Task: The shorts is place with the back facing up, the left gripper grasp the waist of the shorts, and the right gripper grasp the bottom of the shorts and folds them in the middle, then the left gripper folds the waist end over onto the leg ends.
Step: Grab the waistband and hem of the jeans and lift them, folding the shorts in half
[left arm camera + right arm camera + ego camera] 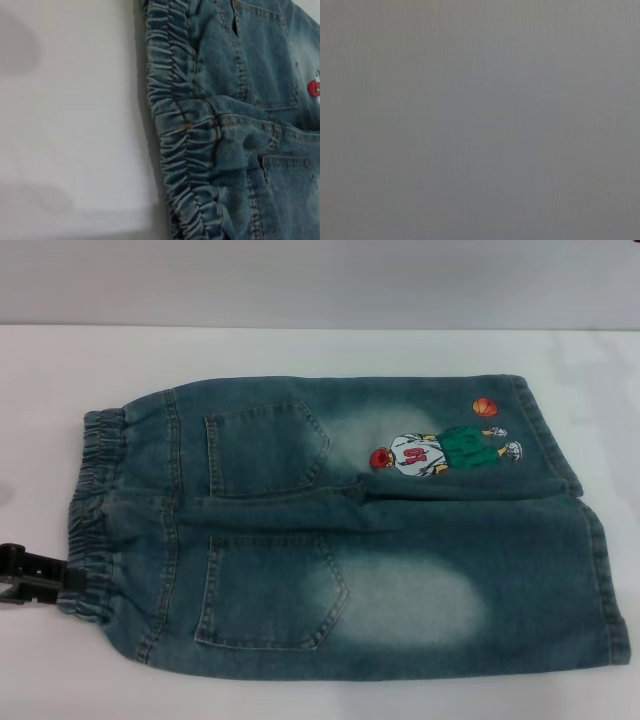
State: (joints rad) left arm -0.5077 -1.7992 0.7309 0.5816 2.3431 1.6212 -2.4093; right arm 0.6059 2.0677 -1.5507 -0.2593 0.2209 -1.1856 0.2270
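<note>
The near leg hem (610, 590) lies flat. At the left, the left gripper (30, 575) touches the waist of the shorts (95, 515), grip unclear; the grasping step is under way. Next, the unseen right gripper must take the bottom hems.

Left gripper (30, 575) cut off by the edge, its grip unclear

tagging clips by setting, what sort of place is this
Probably a lab or test bench for cloth folding, not a home: a bare white table, a plain wall behind, one pair of denim shorts laid flat, and the left hand beside the waistband.
</note>
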